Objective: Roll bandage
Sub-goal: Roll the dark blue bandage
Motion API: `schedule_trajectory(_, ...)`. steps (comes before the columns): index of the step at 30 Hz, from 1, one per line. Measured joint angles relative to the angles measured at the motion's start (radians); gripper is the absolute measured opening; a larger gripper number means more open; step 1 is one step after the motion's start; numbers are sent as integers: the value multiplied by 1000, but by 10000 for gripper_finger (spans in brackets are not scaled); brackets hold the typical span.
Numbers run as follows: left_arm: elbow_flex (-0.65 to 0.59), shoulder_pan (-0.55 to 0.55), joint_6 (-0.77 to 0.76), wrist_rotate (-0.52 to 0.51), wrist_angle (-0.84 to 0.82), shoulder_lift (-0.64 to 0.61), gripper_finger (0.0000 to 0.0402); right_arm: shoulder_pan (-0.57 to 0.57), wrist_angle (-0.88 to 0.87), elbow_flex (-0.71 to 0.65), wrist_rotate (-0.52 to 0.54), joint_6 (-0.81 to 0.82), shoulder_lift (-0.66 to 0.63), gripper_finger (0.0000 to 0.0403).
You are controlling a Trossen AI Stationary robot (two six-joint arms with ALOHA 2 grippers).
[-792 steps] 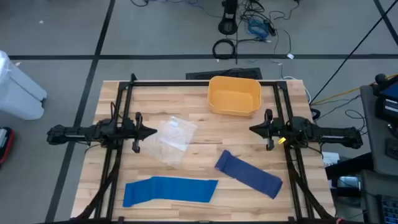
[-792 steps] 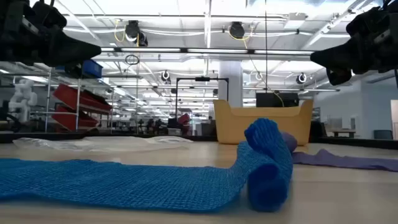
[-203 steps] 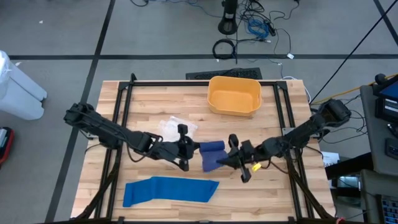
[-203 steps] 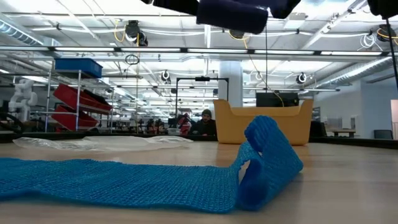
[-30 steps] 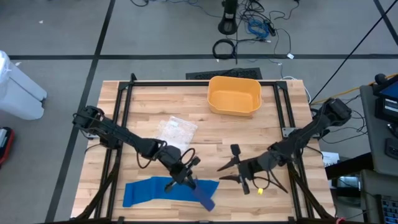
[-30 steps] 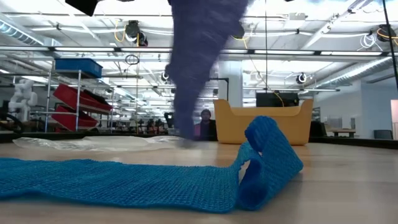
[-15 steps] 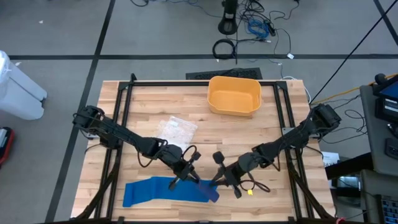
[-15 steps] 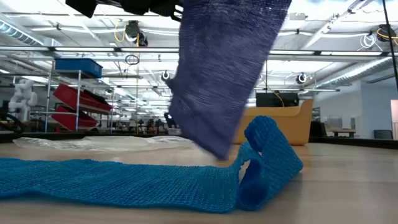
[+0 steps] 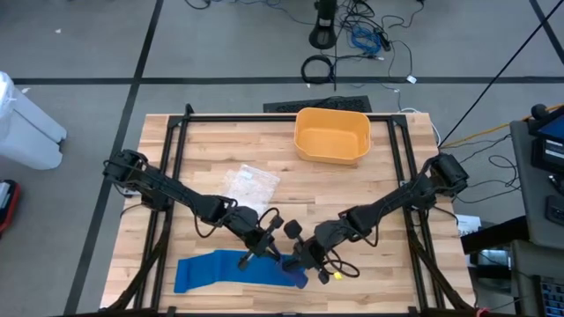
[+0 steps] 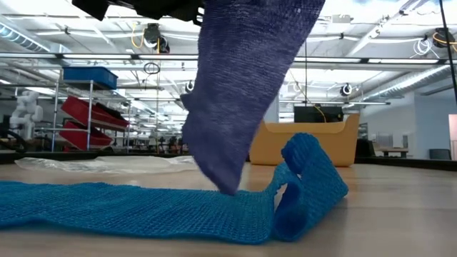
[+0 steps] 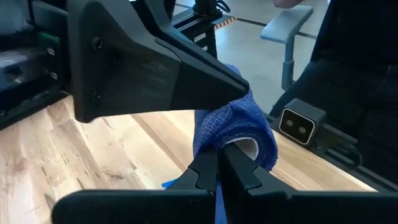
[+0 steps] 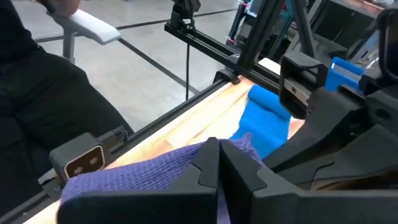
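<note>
Since 1 second ago the right hand has travelled leftward across the lower middle of the high view and clenched on the dark blue-purple knitted bandage, which the left hand also grips, its fingers pressed together on the cloth. Both hands meet just above the right end of the long bright blue knitted bandage lying flat along the lower left of the wooden counter.

Seen from counter height, the dark bandage hangs as a broad strip from the top of the frame, its lower tip reaching down to the bright blue strip just left of that strip's folded-up end.

At upper centre of the overhead frame sits an orange plastic tub, and a crumpled clear plastic wrapper lies left of centre, apart from both bandages.
</note>
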Motion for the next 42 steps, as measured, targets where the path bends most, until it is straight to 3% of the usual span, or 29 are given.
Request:
schedule_trajectory(6, 0, -2, -42, -24, -2, 0, 5, -6, -51, 0, 40, 6, -22, 0)
schedule_trajectory(16, 0, -24, -44, 8, -6, 0, 5, 20, -288, -1, 331, 56, -165, 0)
schedule_trajectory(22, 3, -30, -145, -175, 52, -28, 5, 104, -429, -1, 564, 187, -226, 0)
schedule_trajectory(26, 3, -34, -197, -234, 64, -64, 5, 198, -516, -22, 790, 214, -277, 0)
schedule_trajectory(29, 3, -46, -222, -308, 68, -83, 5, 257, -554, -63, 896, 301, -340, 0)
schedule_trajectory(36, 3, -50, -294, -490, 139, -91, 5, 293, -460, -252, 997, 502, -431, 4)
schedule_trajectory(39, 4, -49, -353, -598, 148, -92, 5, 293, -333, -344, 997, 511, -428, 18)
schedule_trajectory(42, 4, -48, -368, -664, 152, -91, 5, 293, -100, -433, 1000, 453, -419, 41)
